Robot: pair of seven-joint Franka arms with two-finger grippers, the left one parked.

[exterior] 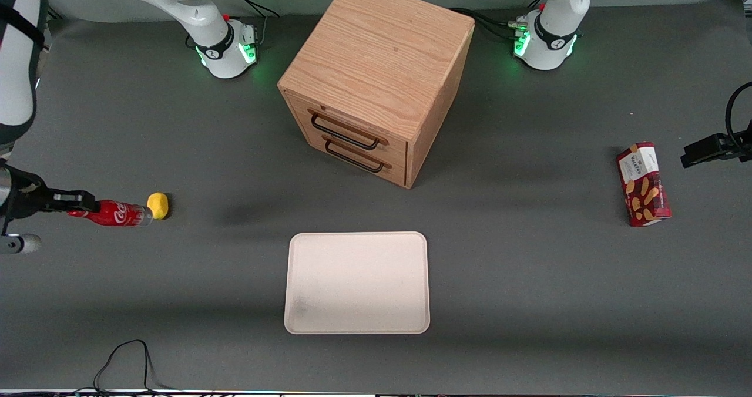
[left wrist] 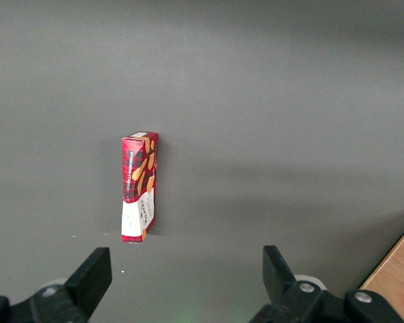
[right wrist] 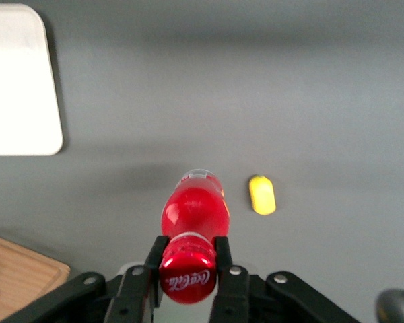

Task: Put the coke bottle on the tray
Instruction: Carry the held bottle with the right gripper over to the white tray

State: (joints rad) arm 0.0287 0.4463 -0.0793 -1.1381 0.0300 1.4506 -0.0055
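Observation:
My right gripper (exterior: 79,204) is at the working arm's end of the table, shut on the red cap and neck of the coke bottle (exterior: 114,214). In the right wrist view the two fingers (right wrist: 221,250) press the cap from both sides, and the red body of the coke bottle (right wrist: 194,210) points away from the gripper (right wrist: 188,254) toward the grey table. The cream tray (exterior: 357,282) lies flat and bare at mid-table, nearer the front camera than the cabinet. Two rounded corners of the tray (right wrist: 17,81) show in the right wrist view, well apart from the bottle.
A small yellow object (exterior: 157,205) (right wrist: 262,194) lies on the table beside the bottle's base. A wooden two-drawer cabinet (exterior: 376,80) stands mid-table. A red biscuit box (exterior: 643,184) (left wrist: 140,186) lies toward the parked arm's end. A black cable (exterior: 126,362) loops near the front edge.

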